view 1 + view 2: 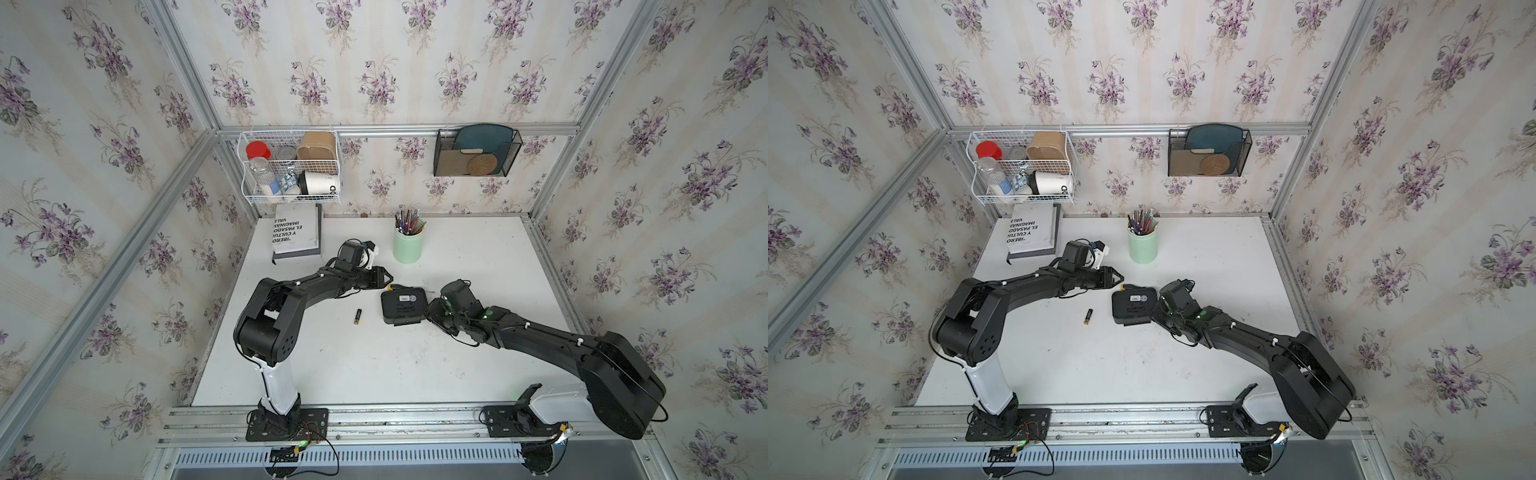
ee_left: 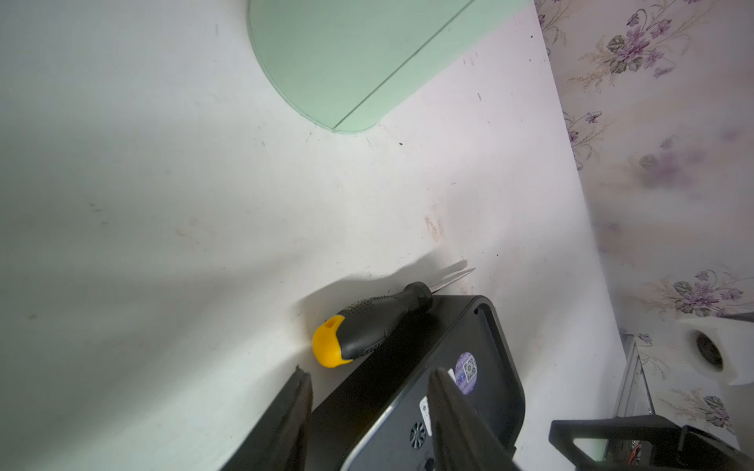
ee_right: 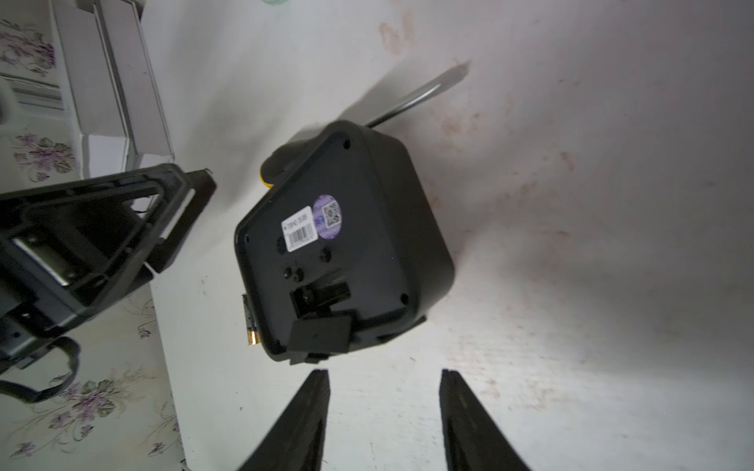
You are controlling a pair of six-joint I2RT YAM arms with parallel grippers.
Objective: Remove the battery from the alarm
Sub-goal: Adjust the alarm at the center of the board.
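My right gripper [image 3: 383, 377] stands part spread. Its two black wedge fingers [image 3: 304, 416] are apart over bare table and hold nothing. Just ahead of their tips lies the alarm [image 3: 342, 240], face down: a rounded slab of matt black plastic with a white barcode sticker [image 3: 300, 229] on its back. Its battery bay shows as an open rectangular pit, which I judge to be empty. The small flat cover [image 3: 320, 332] sits at the alarm's edge nearest these fingers.

My left gripper [image 2: 369, 377] is likewise spread and empty. It hangs by the alarm's far left corner, near the screwdriver [image 2: 369, 326], which has a rubbery black grip and a yellow cap and lies along the alarm's back edge.

The battery [image 1: 357, 316] is out, lying flat on the white table [image 1: 332, 365] to the left of the alarm and apart from it. It is a small smooth cylinder, black with a gold end. Its long axis runs roughly front to back, gold end toward my bases.

From my right fingers the battery lies beyond the alarm. From my left it lies in the open, back toward that arm's base, so I judge the left nearer. A pinch would go across the axis, and being round, the battery may roll sideways.
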